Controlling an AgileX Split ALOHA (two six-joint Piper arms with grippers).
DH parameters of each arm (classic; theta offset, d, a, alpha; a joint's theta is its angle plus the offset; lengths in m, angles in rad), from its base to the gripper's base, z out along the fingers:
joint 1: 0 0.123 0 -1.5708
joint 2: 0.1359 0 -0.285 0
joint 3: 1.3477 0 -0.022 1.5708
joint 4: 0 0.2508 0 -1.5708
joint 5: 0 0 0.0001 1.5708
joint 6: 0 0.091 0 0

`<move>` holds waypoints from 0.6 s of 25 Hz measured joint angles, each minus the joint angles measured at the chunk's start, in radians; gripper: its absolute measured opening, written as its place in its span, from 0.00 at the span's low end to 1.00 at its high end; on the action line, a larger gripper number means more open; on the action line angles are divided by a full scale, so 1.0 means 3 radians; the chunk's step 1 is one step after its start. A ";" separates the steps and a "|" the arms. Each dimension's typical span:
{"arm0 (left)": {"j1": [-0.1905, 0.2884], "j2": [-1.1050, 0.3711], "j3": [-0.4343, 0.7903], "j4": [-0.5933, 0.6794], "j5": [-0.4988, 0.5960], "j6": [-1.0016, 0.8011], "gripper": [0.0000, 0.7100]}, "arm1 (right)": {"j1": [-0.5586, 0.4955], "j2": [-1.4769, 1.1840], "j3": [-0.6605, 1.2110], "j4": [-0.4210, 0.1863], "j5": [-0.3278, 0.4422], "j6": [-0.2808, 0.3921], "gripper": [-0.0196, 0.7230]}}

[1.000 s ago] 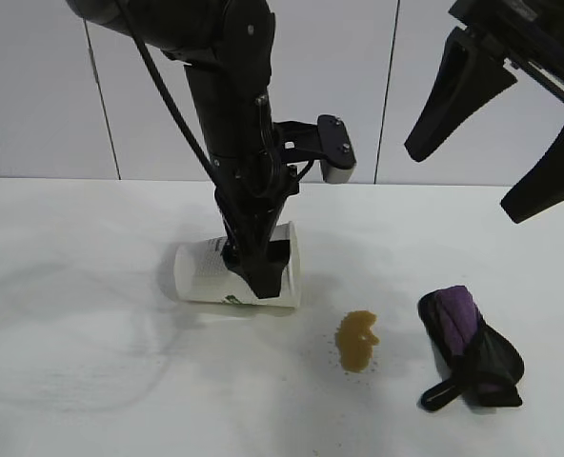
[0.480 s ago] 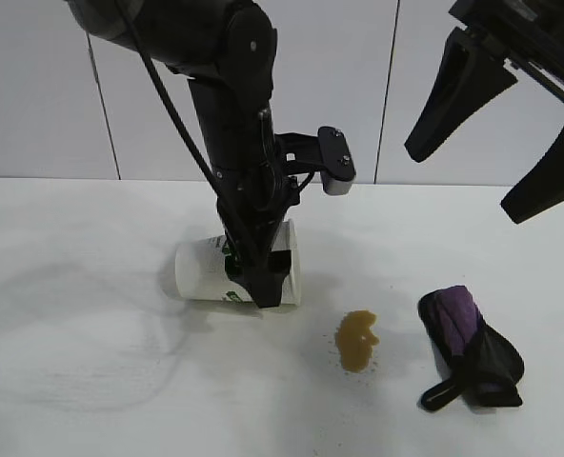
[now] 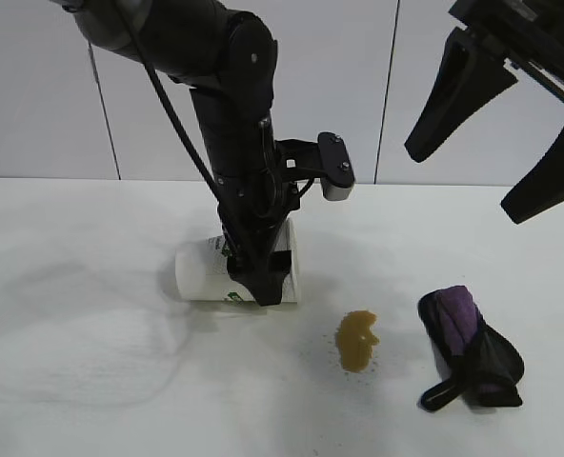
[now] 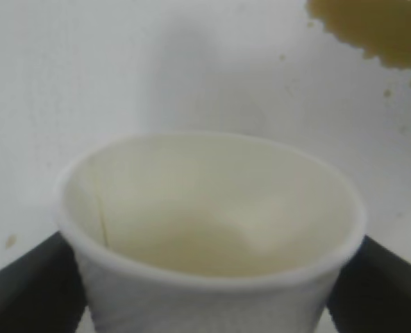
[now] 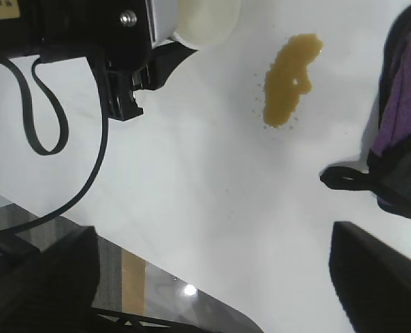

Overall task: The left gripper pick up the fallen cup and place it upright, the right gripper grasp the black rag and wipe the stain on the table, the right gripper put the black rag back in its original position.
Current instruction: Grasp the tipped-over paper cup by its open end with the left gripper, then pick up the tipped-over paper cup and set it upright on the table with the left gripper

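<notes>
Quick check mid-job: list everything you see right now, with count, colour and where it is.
cup: one, white with green logo, lying on its side mid-table
stain: one, amber-brown, between cup and rag
rag: one, black with purple folds, right of the stain
table: one, white
wall: grey panels, behind the table
left gripper: black, down on the cup, starting to close around its open end
right gripper: black, open, raised above the rag
</notes>
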 joint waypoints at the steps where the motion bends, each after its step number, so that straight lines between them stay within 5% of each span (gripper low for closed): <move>1: 0.0000 0.0000 -0.0003 0.0000 0.0000 -0.0009 0.73 | 0.0000 0.0000 0.0000 0.0000 0.0000 0.0000 0.87; 9: 0.0131 -0.0027 -0.0003 0.0448 0.0329 -0.0615 0.72 | 0.0000 0.0000 0.0000 0.0000 0.0004 0.0000 0.87; 15: 0.0354 -0.0231 -0.0003 0.0269 0.0469 -0.0702 0.72 | 0.0000 0.0000 0.0000 0.0000 0.0001 0.0000 0.87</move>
